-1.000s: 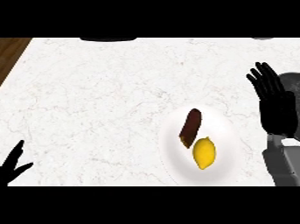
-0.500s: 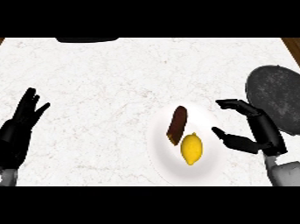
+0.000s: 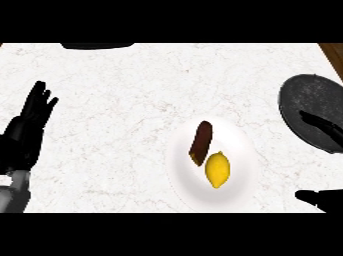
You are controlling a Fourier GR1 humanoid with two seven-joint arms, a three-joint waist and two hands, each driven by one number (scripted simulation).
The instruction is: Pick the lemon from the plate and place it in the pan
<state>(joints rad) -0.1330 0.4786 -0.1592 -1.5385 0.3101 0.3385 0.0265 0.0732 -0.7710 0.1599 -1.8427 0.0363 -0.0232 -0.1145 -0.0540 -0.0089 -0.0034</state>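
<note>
Right hand (image 3: 335, 134) at the view's right edge, black, only partly in frame — straight fingers stretch up and leftward over the lower rim of the dark round pan (image 3: 318, 107), and the thumb shows separately lower down near the bottom right corner. The spread between fingers and thumb is wide; nothing sits inside it. The palm itself is cut off by the frame edge.

Small yellow oval lemon (image 3: 217, 170) lies left of that hand, apart from it, on the white round plate (image 3: 237, 137). It rests in the plate's lower middle part, long axis roughly upright in the view. Just beside it, touching or nearly touching at its upper left, lies a dark brown elongated piece of food (image 3: 201, 142), slanted, its upper end leaning right. What kind of food it is cannot be told.

The pan stands on the counter up and to the right of the plate, a strip of bare surface between them; its inside looks grey and speckled.

Left hand (image 3: 28, 130) shows at the far left — black, fingers straight and pointing up, open and holding nothing, well apart from the plate. Its grey forearm (image 3: 3, 197) enters from the lower left corner.

White marble-patterned counter top (image 3: 122, 100) carries everything. A dark object (image 3: 96, 45) sits at the top edge, mostly cut off; brown wood shows at both upper corners.
</note>
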